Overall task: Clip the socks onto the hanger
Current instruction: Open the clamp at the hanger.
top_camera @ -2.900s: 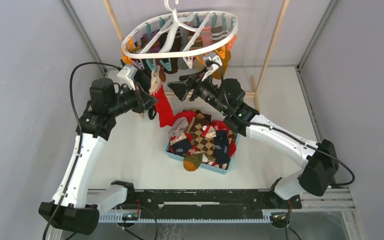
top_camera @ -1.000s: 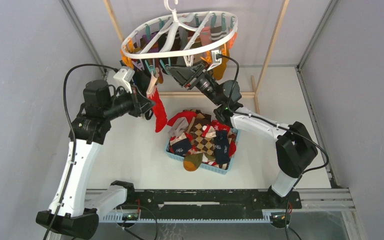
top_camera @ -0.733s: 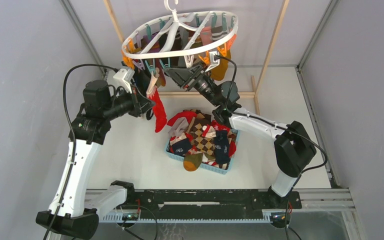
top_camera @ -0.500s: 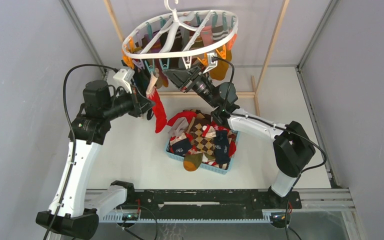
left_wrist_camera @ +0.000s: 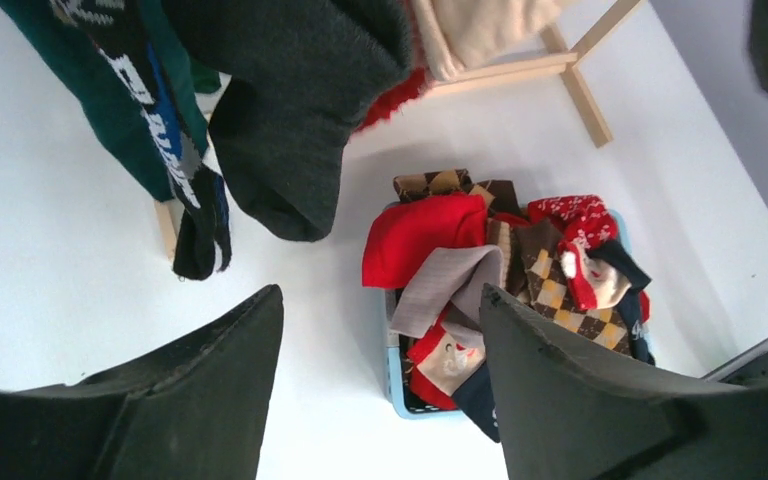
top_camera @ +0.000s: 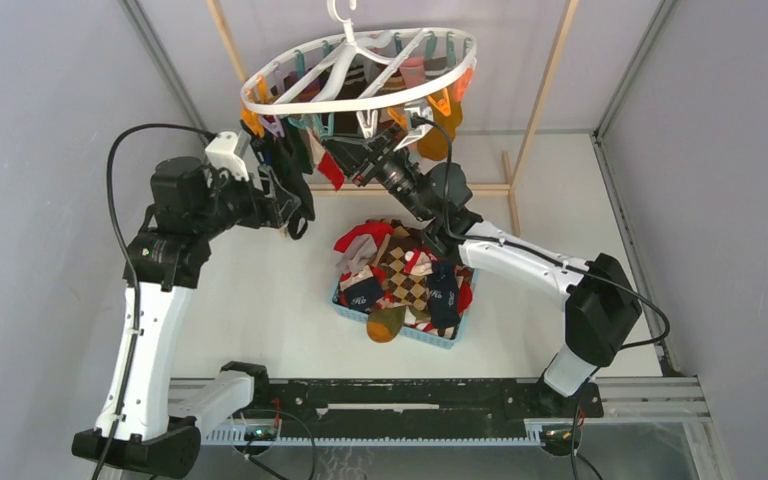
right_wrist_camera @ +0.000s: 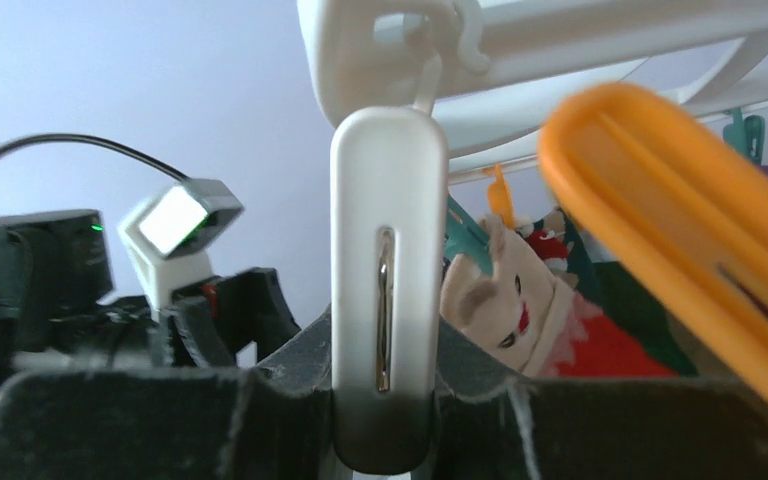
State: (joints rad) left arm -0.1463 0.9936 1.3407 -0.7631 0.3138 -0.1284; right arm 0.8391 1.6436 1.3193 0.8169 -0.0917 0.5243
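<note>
The hanger [top_camera: 375,100], a white plastic oval with spokes, hangs above the desk [top_camera: 260,290]. Several socks [top_camera: 438,135] are already pegged to it: a dark woolly sock [left_wrist_camera: 290,110], a green patterned sock [left_wrist_camera: 120,80] and a red sock [right_wrist_camera: 600,350] with a cream cuff. A soft knitted heap [top_camera: 405,275] fills the blue basket [top_camera: 422,338], so I judge much is left. The right end effector [right_wrist_camera: 388,385] clenches a smooth white clip [right_wrist_camera: 388,250] beside an orange clip [right_wrist_camera: 680,230]. The left end effector [left_wrist_camera: 380,300] is spread, holding nothing

Left arm [top_camera: 155,330], right arm [top_camera: 530,265]: white shells, black joints, looping black cables [top_camera: 110,185]; green LED [right_wrist_camera: 95,227]; white wrist camera block [top_camera: 226,155]; left gripper [left_wrist_camera: 380,295] fingers [left_wrist_camera: 190,400] dark grey, matte
</note>
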